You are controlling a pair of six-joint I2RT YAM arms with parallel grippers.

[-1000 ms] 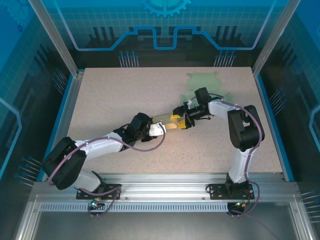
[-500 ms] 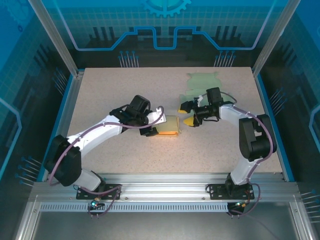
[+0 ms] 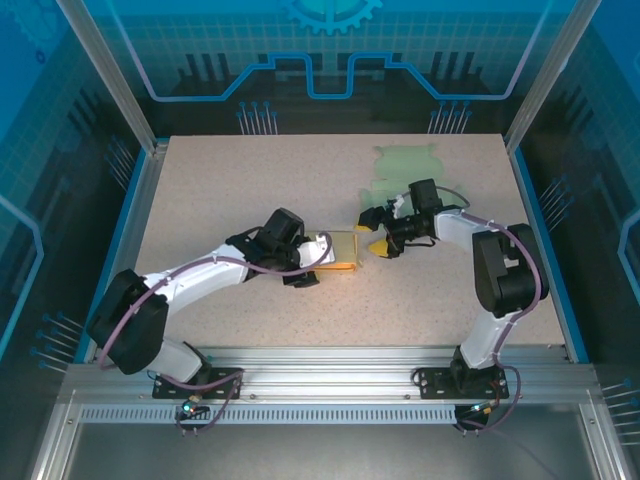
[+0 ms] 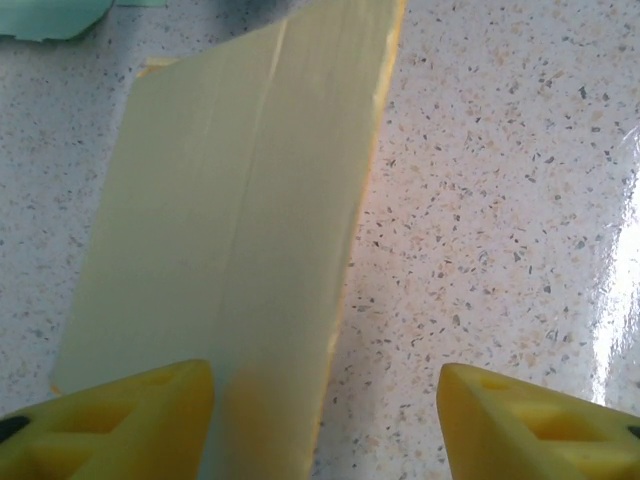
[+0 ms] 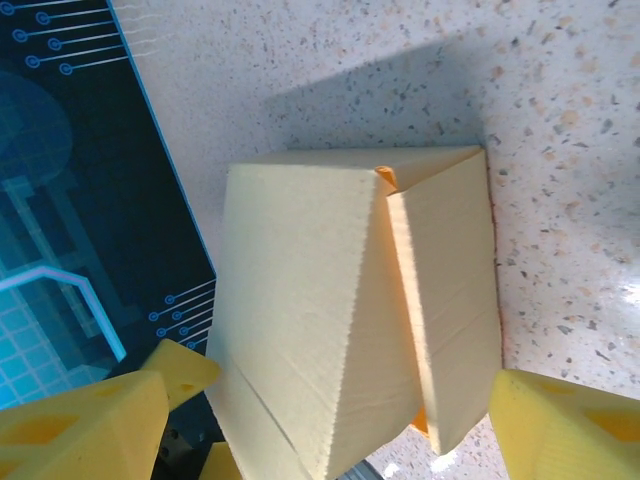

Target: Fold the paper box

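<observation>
Box (image 3: 342, 252) on table (image 3: 220, 180), flaps folded | left hand (image 4: 322, 385), right hand (image 5: 350, 385): spread

White-shelled arms (image 3: 200, 275), black joints (image 3: 283, 226), looping purple cables (image 3: 497, 322), yellow wedge-shaped claw fingertips (image 4: 110, 420) with triangular cutouts.

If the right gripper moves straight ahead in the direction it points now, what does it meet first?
Most likely the pale yellow folded paper box, which lies directly ahead of the right gripper, with its open yellow fingers to either side. How near the box is, the pictures do not settle.
</observation>
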